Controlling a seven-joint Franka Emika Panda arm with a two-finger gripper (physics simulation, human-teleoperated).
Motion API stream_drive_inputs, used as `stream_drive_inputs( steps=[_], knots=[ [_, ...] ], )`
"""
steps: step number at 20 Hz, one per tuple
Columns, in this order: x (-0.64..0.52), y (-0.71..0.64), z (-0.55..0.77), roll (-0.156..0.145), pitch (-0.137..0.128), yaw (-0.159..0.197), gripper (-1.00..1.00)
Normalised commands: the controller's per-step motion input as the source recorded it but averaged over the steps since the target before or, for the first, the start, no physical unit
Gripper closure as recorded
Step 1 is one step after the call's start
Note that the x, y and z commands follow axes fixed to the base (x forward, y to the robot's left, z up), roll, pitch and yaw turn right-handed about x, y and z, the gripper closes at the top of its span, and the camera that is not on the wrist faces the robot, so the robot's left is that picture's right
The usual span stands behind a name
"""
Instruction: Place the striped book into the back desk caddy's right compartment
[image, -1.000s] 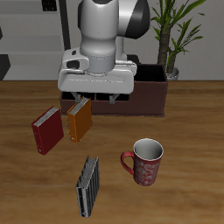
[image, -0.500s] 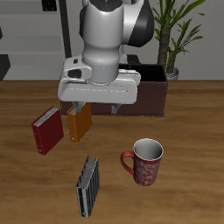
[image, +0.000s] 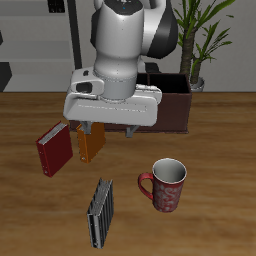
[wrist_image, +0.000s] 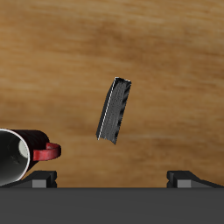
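Now | reach step | end effector (image: 107, 131) open, empty, hanging high above striped book (image: 101, 212) | advice: descend, align fingers across its thin spine | red mug (image: 166, 185) near

Back desk caddy (image: 176, 108) partly hidden behind arm; right compartment discernible. Red mug (wrist_image: 17, 155) cut by wrist frame edge. Gripper (wrist_image: 112, 179) fingertips in view.
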Motion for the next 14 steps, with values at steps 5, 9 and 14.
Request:
stream_drive_inputs(
  steps=[5, 9, 14],
  knots=[
    [0.13, -0.08, -0.04, 0.028, -0.010, -0.053, -1.00],
    [0.11, 0.00, -0.04, 0.060, -0.029, -0.033, -1.00],
    [0.10, 0.01, 0.00, 0.067, -0.029, -0.039, -1.00]
  ],
)
